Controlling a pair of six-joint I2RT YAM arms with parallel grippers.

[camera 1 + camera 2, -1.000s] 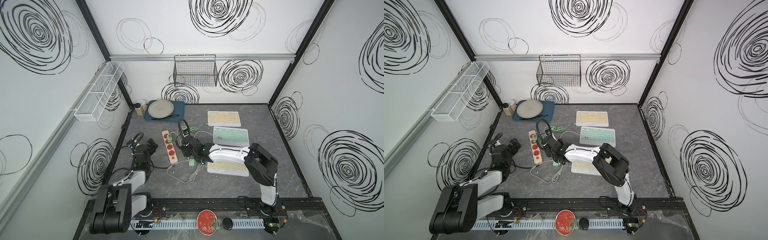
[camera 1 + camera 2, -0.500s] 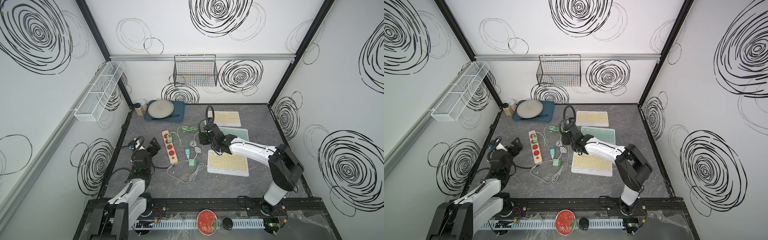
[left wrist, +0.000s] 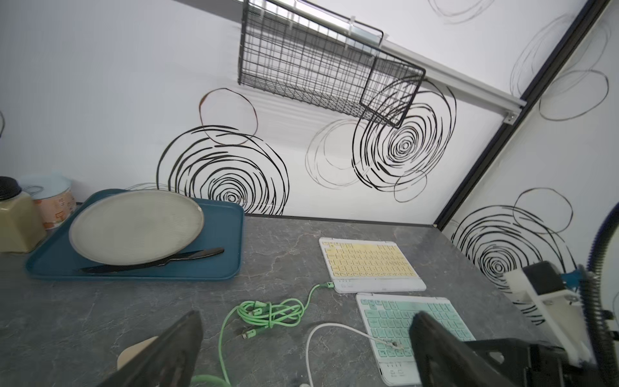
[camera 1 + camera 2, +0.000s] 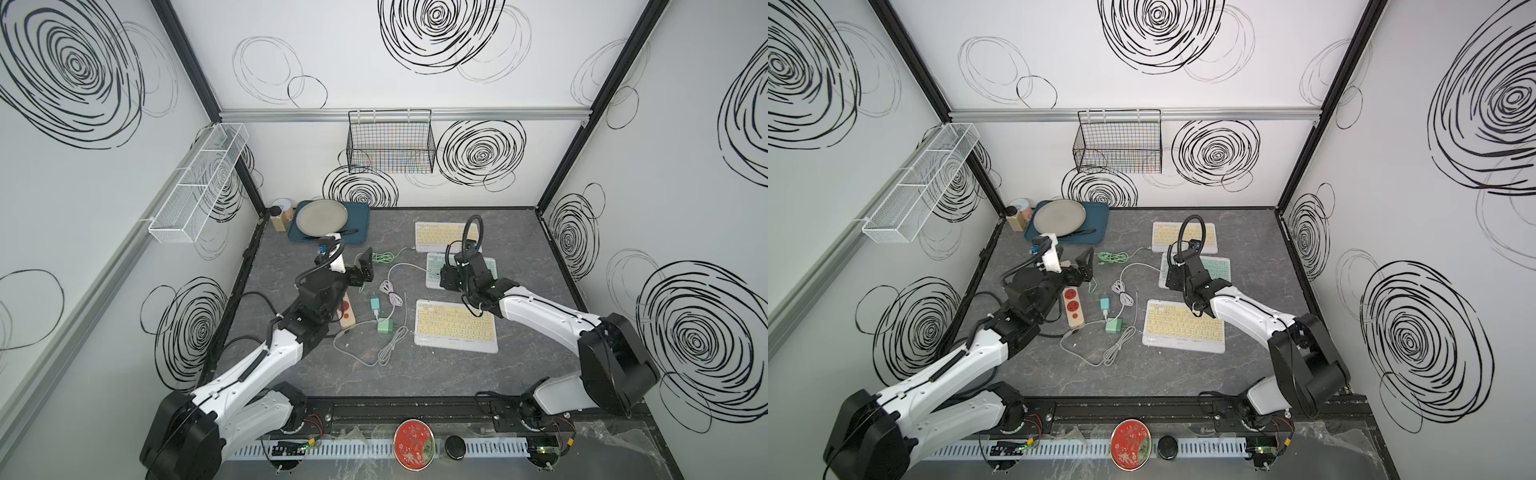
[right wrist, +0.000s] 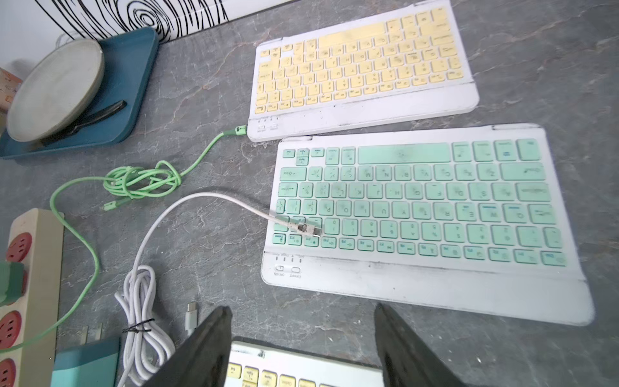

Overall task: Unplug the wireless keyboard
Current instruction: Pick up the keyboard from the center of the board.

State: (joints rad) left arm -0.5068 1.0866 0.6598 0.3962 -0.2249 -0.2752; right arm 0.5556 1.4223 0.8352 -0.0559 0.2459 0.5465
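Three wireless keyboards lie on the grey table. The far yellow keyboard (image 4: 442, 235) (image 5: 361, 70) has a green cable (image 5: 140, 181) plugged into its left edge by a green plug (image 5: 239, 130) (image 3: 326, 285). On the keys of the green keyboard (image 4: 488, 270) (image 5: 418, 201) rests the loose end of a white cable (image 5: 301, 228). The near yellow keyboard (image 4: 455, 328) has no cable in it. My right gripper (image 4: 446, 277) (image 5: 301, 308) hovers open and empty between the green and near yellow keyboards. My left gripper (image 4: 363, 268) (image 3: 306, 316) is open and empty above the power strip's far end.
A wooden power strip (image 4: 347, 311) with red sockets lies left of centre, a green charger (image 4: 385, 326) and coiled white cable (image 4: 390, 291) beside it. A blue tray (image 4: 361, 220) with a plate (image 4: 321, 216) sits back left. A wire basket (image 4: 390, 145) hangs on the back wall.
My right arm has swung from over the cables by the power strip back and to the right, over the green keyboard. My left arm has stretched out from the near left to the power strip.
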